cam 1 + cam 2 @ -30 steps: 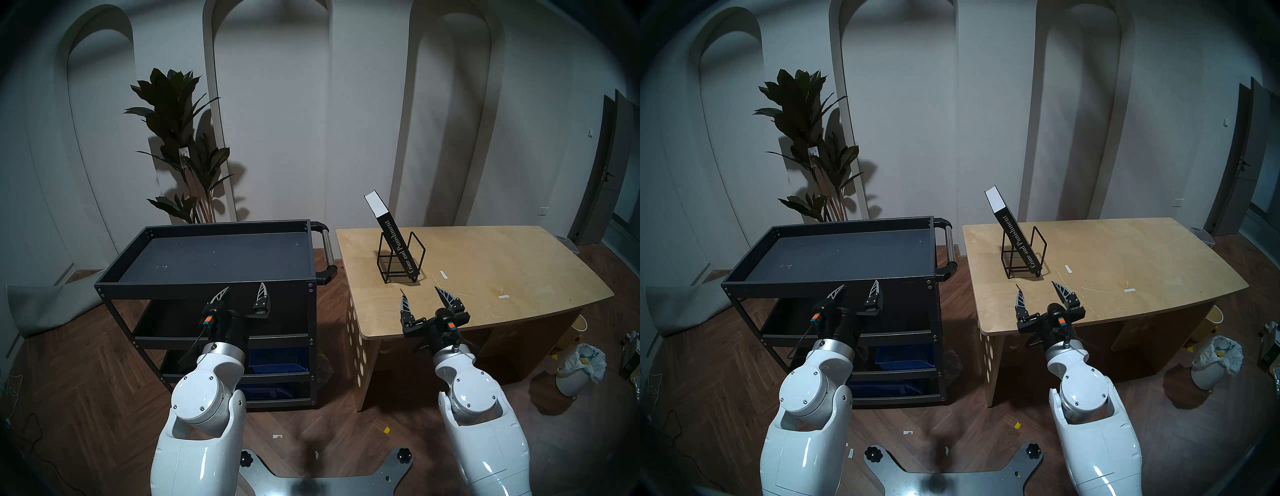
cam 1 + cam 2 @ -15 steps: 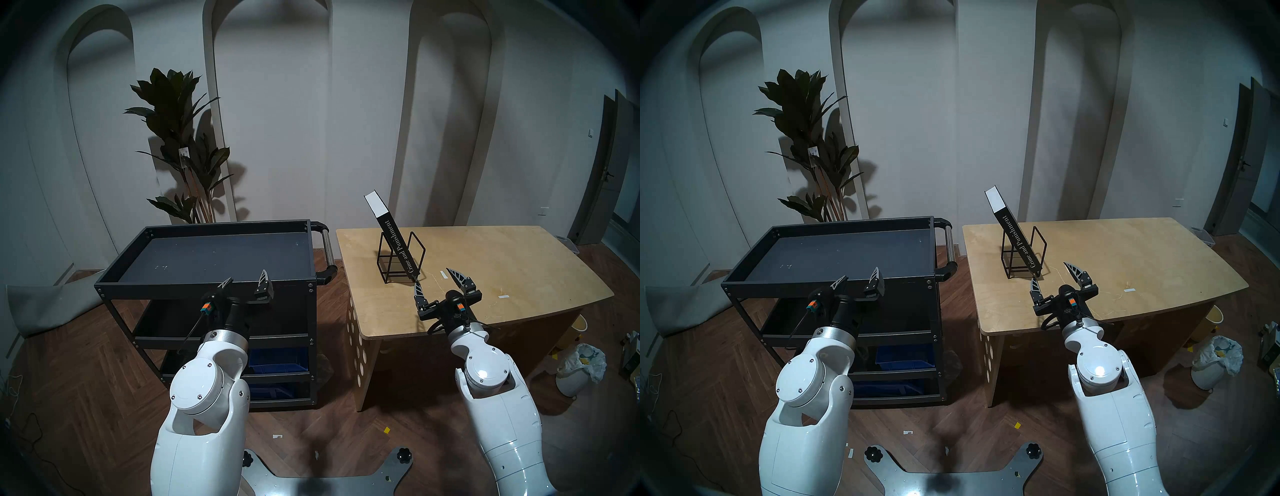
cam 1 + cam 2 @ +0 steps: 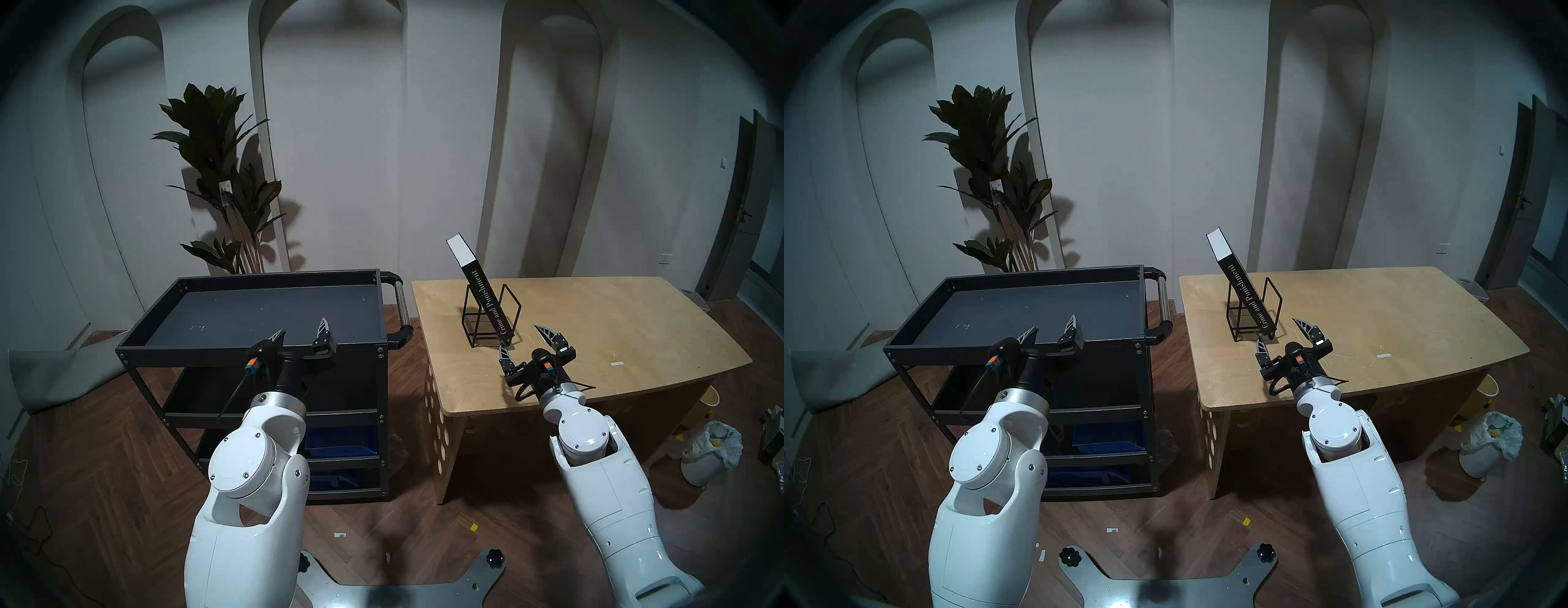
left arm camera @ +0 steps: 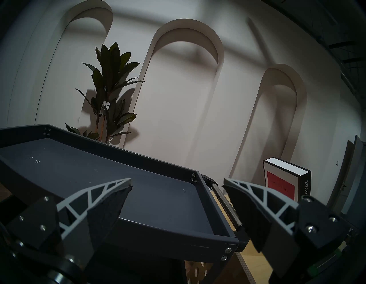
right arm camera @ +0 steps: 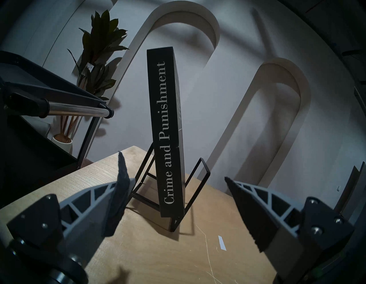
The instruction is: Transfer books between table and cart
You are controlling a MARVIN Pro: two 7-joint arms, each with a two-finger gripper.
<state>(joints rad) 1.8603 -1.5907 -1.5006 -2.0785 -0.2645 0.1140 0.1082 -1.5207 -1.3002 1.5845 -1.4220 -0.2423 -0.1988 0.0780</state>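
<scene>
On the left stands the black cart (image 3: 263, 314). Its top tray has nothing on it. The left claw (image 3: 300, 335) hangs just in front of the tray's near rim. It is wide open and holds nothing.

Next comes the wooden surface (image 3: 636, 322). Near its left end sits a thin black wire rack (image 3: 492, 316). The book (image 3: 481, 293) stands in that rack and leans over to the left. It is tall and thick, with a black spine, white letters, white page tops and a red patch on the front.

A book this thick is likely heavy, and stiff when squeezed flat across its covers. The covers look smooth, so it could slip. I think the best place to hold it is up high, above the rack wires, with one finger on each cover. If held by one corner, it may swing or fall open.

The right claw (image 3: 526, 342) is near the rack's front corner, low over the surface. It is open too and touches nothing.
</scene>
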